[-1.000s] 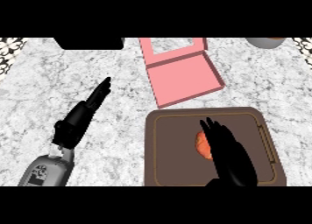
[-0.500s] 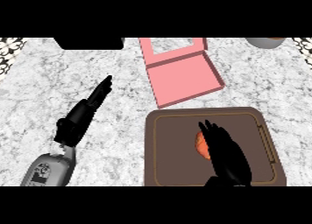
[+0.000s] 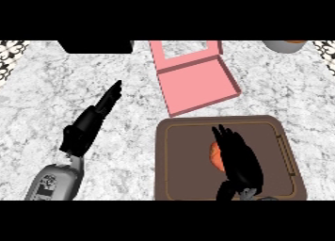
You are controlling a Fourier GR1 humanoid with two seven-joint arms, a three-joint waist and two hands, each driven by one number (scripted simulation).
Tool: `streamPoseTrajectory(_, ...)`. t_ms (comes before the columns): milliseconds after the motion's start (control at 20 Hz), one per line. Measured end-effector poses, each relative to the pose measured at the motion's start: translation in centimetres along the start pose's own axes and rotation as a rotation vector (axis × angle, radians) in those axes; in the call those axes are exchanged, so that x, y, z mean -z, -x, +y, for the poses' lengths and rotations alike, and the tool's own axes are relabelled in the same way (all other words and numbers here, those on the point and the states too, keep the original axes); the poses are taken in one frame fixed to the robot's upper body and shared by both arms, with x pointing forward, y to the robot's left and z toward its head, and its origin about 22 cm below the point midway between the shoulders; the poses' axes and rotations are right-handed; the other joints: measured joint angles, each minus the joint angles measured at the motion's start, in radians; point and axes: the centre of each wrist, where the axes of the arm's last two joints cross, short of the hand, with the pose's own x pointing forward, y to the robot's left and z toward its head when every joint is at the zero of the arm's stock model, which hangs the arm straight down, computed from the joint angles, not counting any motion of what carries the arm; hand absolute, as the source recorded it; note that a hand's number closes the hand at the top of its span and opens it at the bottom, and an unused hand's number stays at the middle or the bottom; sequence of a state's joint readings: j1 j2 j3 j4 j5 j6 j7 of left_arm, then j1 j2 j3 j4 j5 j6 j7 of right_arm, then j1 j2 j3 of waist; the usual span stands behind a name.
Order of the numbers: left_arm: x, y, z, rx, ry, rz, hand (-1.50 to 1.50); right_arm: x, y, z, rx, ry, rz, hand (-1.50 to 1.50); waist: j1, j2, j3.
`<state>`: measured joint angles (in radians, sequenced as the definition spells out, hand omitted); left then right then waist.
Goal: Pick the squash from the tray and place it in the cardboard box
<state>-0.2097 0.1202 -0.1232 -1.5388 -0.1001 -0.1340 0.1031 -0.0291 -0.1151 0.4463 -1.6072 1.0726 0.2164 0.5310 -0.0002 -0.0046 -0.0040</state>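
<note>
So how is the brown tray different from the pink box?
The tray is dark brown; the cardboard box is pink. The tray has an orange squash in it, with the right hand over it; nothing shows inside the box. The tray sits nearer the robot, the box farther back with its lid flap open. Both are shallow, four-sided and rest on the marble counter.

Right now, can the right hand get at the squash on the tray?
Probably yes. The right hand hangs over the tray, fingers straight, right beside the orange squash and partly covering it. Nothing else lies between them.
</note>
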Motion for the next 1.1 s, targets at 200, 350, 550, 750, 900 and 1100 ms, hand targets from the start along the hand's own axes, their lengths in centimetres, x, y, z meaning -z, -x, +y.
streamPoseTrajectory(200, -0.6, 0.3, 0.4, -0.002, 0.0, -0.001, 0.0, 0.8, 0.5, 0.7, -0.004, 0.001, 0.004, 1.5, 0.001, -0.005, -0.004)
streamPoseTrajectory(350, -0.3, 0.4, 0.2, -0.003, -0.003, -0.003, 0.0, 1.3, 1.0, 0.6, -0.016, -0.003, -0.01, 1.5, 0.001, -0.008, -0.007)
streamPoseTrajectory(550, -0.4, 0.6, -0.6, -0.006, 0.002, -0.002, 0.0, 1.3, 1.2, 0.9, -0.041, 0.024, -0.031, 1.5, 0.0, -0.01, -0.009)
streamPoseTrajectory(750, -0.7, 0.5, -0.6, -0.001, 0.003, -0.005, 0.0, 1.5, 0.7, 0.6, -0.093, 0.027, -0.139, 1.5, 0.002, -0.008, -0.008)
streamPoseTrajectory(900, -0.7, 0.7, 0.0, 0.0, 0.012, -0.01, 0.0, 1.9, -0.6, 0.2, -0.168, 0.002, -0.309, 1.5, 0.013, -0.002, -0.006)
streamPoseTrajectory(1100, -0.4, 0.7, -0.4, 0.004, 0.009, -0.01, 0.0, 2.3, -2.6, -0.5, -0.229, 0.025, -0.484, 1.5, 0.01, 0.001, -0.002)
